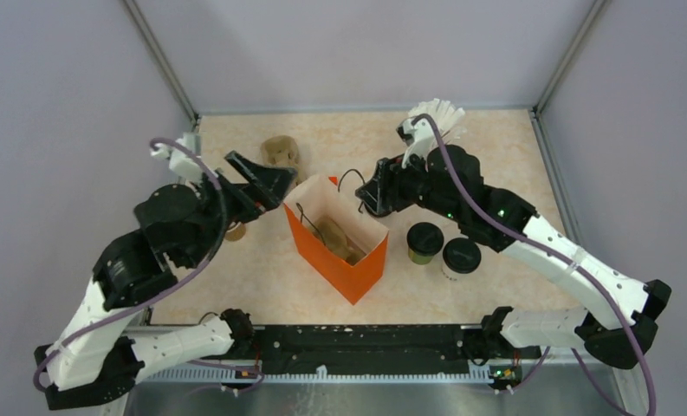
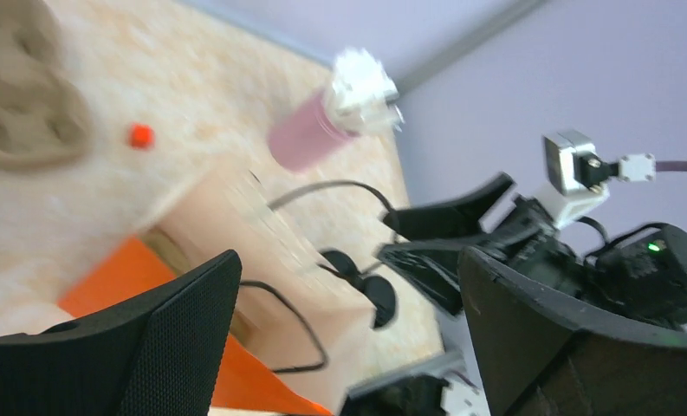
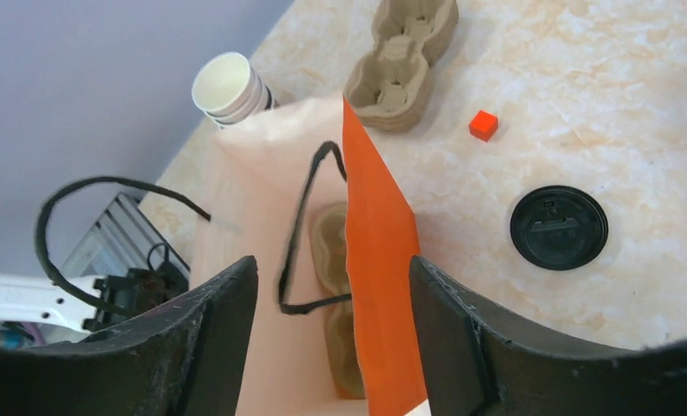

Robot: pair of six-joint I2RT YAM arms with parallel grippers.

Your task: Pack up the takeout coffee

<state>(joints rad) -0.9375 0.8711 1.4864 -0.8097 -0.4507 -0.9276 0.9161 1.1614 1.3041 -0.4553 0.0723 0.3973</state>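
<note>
The olive-tan paper cup with a round black plastic lid point(image 1: 424, 242) is seen upright on the marbled bench point(image 1: 253, 260), just beside the orange paper bag point(image 1: 340, 264), not in it. Beside the bag is the right gripper point(image 1: 368, 198), jaws parted, and the left gripper point(image 1: 275, 178) is spread wide on nothing. Unheld, the bag could be knocked over or its mouth narrowed when the cup is lowered in.

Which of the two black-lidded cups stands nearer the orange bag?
The olive-sided cup, the left one in the top view; the other lidded cup stands farther right.
</note>
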